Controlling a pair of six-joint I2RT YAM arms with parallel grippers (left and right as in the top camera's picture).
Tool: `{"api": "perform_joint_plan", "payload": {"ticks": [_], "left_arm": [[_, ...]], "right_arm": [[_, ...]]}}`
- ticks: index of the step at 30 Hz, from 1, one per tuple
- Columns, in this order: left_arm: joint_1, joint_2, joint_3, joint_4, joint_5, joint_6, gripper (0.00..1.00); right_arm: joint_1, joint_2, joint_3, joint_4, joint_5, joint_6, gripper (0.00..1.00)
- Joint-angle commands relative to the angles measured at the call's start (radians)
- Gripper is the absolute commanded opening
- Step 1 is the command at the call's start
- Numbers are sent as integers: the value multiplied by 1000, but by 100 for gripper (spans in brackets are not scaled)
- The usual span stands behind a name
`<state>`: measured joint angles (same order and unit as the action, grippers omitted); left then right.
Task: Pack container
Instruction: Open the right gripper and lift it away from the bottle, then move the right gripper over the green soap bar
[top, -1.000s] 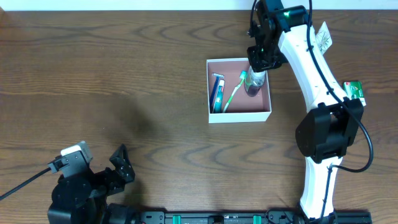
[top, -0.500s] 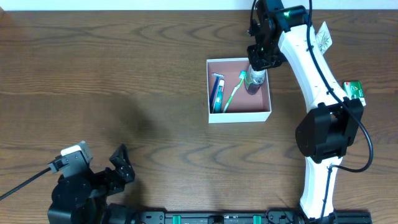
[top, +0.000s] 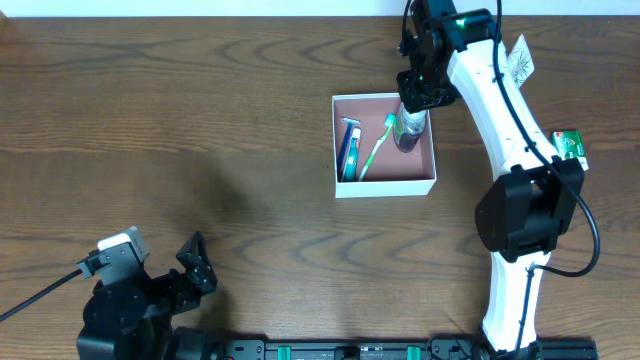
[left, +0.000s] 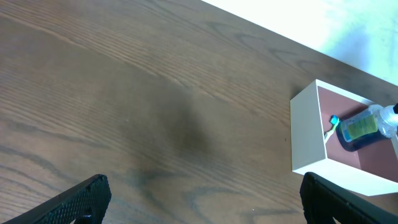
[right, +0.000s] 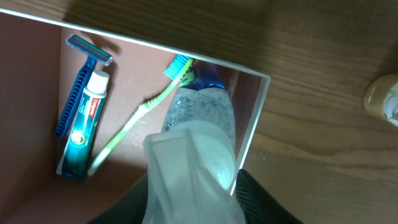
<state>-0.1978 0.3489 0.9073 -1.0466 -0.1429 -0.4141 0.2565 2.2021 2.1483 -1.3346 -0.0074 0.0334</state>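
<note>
Up toward the upper right of the overhead frame, the container (top: 385, 186) sat flat on the wooden table (top: 200, 120). On its pink floor lay a blue razor (right: 78, 87) and a toothpaste tube (right: 84, 124) side by side at the left, with a green toothbrush (right: 140, 118) slanting across the middle. A clear bottle (right: 202, 115) of blue liquid lay against the right wall. The right gripper (top: 413, 104) hovered over that bottle, its fingers flanking the capped end; whether they pinched it I could not tell. Well apart, in the lower left, the left gripper (left: 208, 202) rested with fingers spread wide, holding nothing.
</note>
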Motion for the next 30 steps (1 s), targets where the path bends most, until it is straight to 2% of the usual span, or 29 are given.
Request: {"api": "perform_joint_plan", "payload": {"ticks": [1,3,7,10,11,14,24,30], "left_arm": [[4,-4,0,1,-16,10,98],[4,-4,0,1,-16,10,98],[4,-4,0,1,-16,10,98],[4,-4,0,1,-16,10,98],[4,-4,0,1,-16,10,98],[4,-4,0,1,-16,10,98],[4,-4,0,1,-16,10,98],[4,-4,0,1,-16,10,98]], "right_arm": [[1,9,2,5,8,-5,40],[-1,9,2,8,8,-5,46],[-3,9,2,11,8,-5,48],[-3,9,2,13,15,-5,59],[-3,9,2,17,29,-5,66],[-3,6,13,27,33,-5,75],[-3,-43,198,-40,-30,-5,82],[-37,-122,307,-108,55,23,88]]}}
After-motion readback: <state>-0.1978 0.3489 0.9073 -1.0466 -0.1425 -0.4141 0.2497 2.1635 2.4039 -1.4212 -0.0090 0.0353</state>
